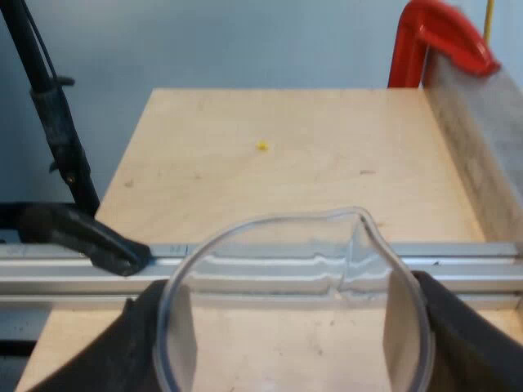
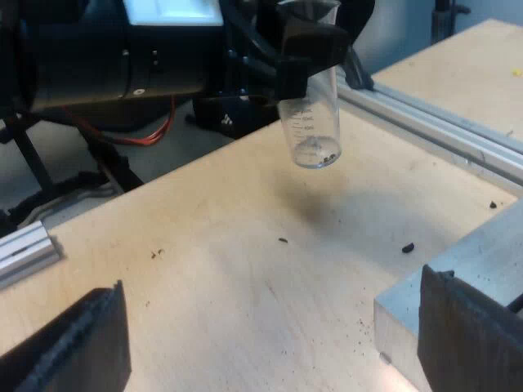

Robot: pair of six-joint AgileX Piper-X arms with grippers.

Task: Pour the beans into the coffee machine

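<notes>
My left gripper (image 1: 296, 353) is closed on the measuring glass (image 1: 286, 245): one black finger (image 1: 122, 351) presses each side of its wall just under the rim, and I look down into its open mouth with the pouring lip on the far side. Past the glass an aluminium rail (image 1: 73, 273) crosses the wooden table (image 1: 327, 163), and a black clamp (image 1: 90, 238) grips the rail. Farther on, a small yellow speck (image 1: 261, 146) lies on the bare wood. At the far edge stands a red clamp (image 1: 433, 41) against an upright board (image 1: 482, 139).

My right gripper (image 2: 270, 339) hangs low over the table with its jaws wide apart and nothing between them. A metal block (image 2: 458, 269) sits just beside one of its fingers (image 2: 470, 331). A little farther off, a few loose beans (image 2: 407, 247) and dark crumbs lie scattered on the wood.

Beyond those, my right wrist view shows the glass held in the air, roughly upright and clear of the table, its shadow on the wood beneath. Only a few beans in the glass (image 2: 327, 158) rest at its bottom. Behind it, past the table's edge, is dark equipment (image 2: 98, 57) with a red cable (image 2: 155, 131).
</notes>
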